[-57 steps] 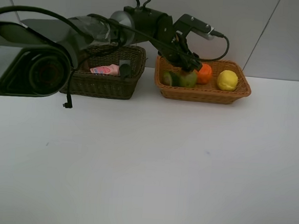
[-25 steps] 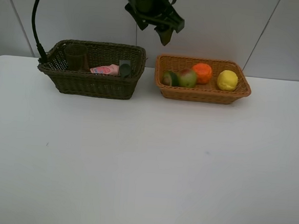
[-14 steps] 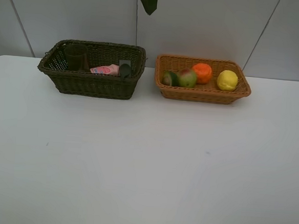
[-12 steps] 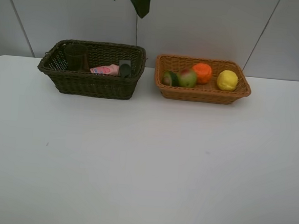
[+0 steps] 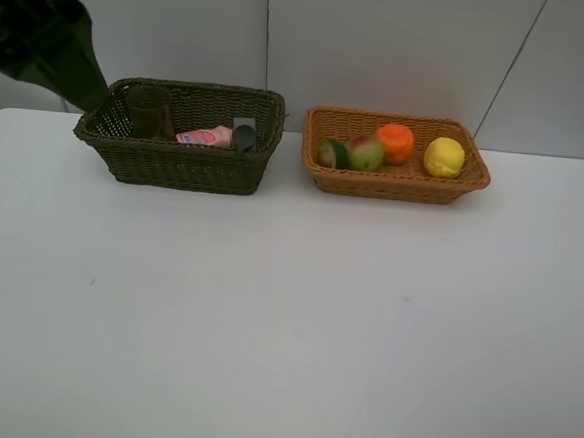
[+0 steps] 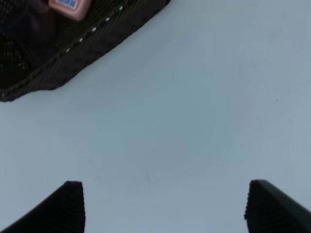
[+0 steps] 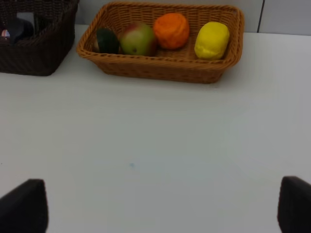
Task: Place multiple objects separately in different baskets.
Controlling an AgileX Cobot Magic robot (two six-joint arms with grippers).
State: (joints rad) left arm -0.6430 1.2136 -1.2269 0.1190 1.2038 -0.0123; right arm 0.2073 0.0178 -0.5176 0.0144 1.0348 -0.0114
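1. White tabletop [image 5: 285, 319] fills most of the high view, with a pale panelled wall [image 5: 404, 46] behind it.
2. Two rectangular woven wicker baskets stand side by side at the far edge of the table, near each other but apart.
3. On the left of the high view is the deeper dark brown-green wicker basket [image 5: 191, 164]; on the right is the shallower orange-tan wicker basket [image 5: 395, 183].
4. Inside the dark basket, a translucent mauve cup [image 5: 149, 112] stands upright at the left end.
5. A small pink bottle [image 5: 206, 136] lies on its side beside the cup, and a dark pump bottle top [image 5: 244, 133] shows next to it toward the basket's right end.
6. Inside the orange-tan basket, a halved green avocado [image 5: 330, 153] sits at the left end, touching a round red-green pear-like fruit [image 5: 367, 152].
7. A round orange [image 5: 397, 142] lies just beside that fruit, and a yellow lemon [image 5: 444, 156] rests toward the right end.
8. Left gripper [image 6: 165, 206]: its two dark fingers are spread wide with nothing between them, above bare table near the dark basket's corner.
9. Right gripper [image 7: 163, 206]: its jaws are likewise spread wide and empty, over bare table in front of the orange-tan basket.
10. Part of the dark green left arm [image 5: 44, 41] shows at the upper left corner of the high view.
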